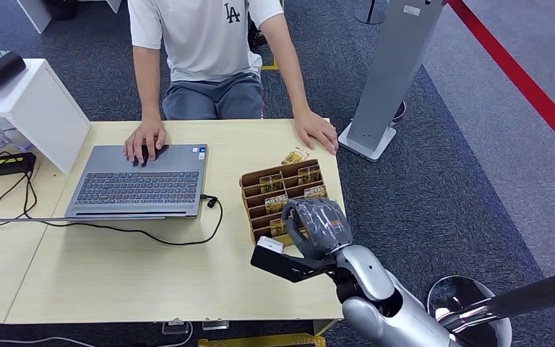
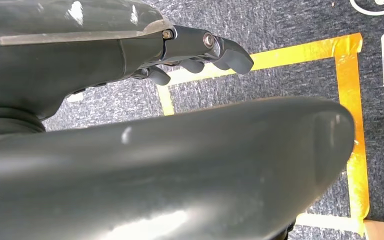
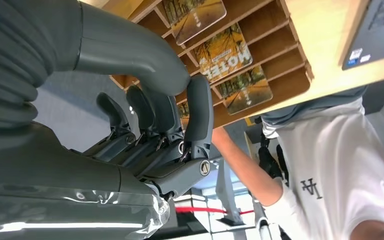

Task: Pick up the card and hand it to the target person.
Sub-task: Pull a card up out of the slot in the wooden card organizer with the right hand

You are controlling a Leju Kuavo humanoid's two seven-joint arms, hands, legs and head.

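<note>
The right hand (image 1: 318, 225) hovers over the near end of the card rack (image 1: 254, 189) on the table (image 1: 115, 267), fingers (image 3: 199, 112) curled, holding nothing. Cards (image 1: 271, 182) stand in the rack's slots; one card (image 1: 295, 155) lies beyond it, near the person's hand (image 1: 316, 130). The left hand (image 2: 200, 50) hangs over floor, empty, fingers loosely bent.

**Three cameras, one desk**

The head camera is looking forward and down from high up, taking in the table (image 1: 152, 275), the card rack (image 1: 282, 199) and the seated person (image 1: 209, 50). The right wrist camera is sitting close behind the right hand (image 3: 145, 135), viewing the same card rack (image 3: 260, 60) and person (image 3: 340, 175) turned over. The left wrist camera is pointing at the carpet (image 2: 280, 30) beside yellow floor tape (image 2: 350, 85).
</note>
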